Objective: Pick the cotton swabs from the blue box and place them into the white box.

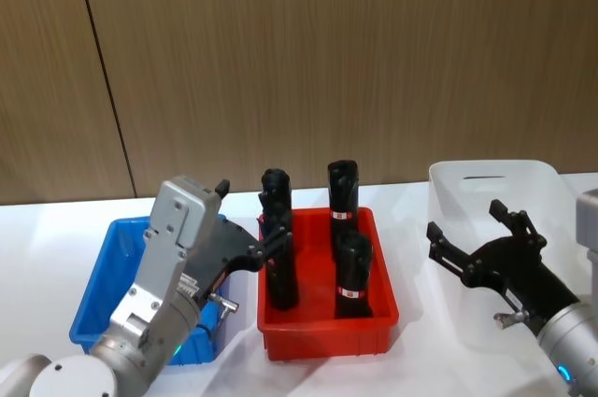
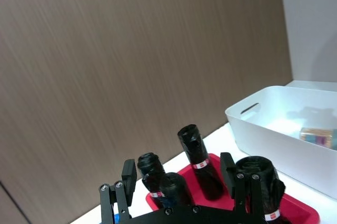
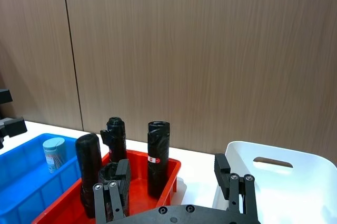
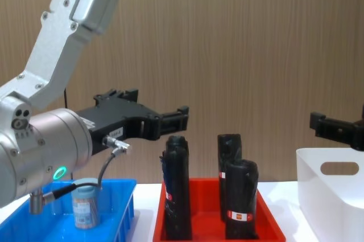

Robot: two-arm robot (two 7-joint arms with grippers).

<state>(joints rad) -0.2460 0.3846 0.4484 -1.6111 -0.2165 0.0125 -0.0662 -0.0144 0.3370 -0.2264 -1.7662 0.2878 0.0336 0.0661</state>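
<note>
**Stock check: swab transfer part done, one jar in each box**

1. Left gripper [image 1: 252,215]: nearest item, on the left of the red bin [image 1: 327,336], over that bin's left rim. My fingers stand apart and hold nothing.
2. Right gripper [image 1: 467,219]: on the right of the red bin, above the white box [image 1: 537,173]. My fingers are spread and hold nothing.
3. Blue box [image 1: 112,257]: just left of the red bin. It holds one jar of cotton swabs [image 4: 85,205], upright with its lid on. I judge this the jar left to move.
4. Red bin: four black packs [image 1: 343,190] stand in it. They are no part of the job.
5. White box: right of the red bin, with a strip of table between them. One jar [image 2: 318,135] lies inside on its side. I judge that part delivered.
6. Wood-panelled wall [image 1: 327,61]: behind the red bin.

Not verified: my left arm covers much of the blue box floor, so I cannot rule out further jars there. The white box interior shows only in part, so its count is one at least. The jar labels are too small to read.
</note>
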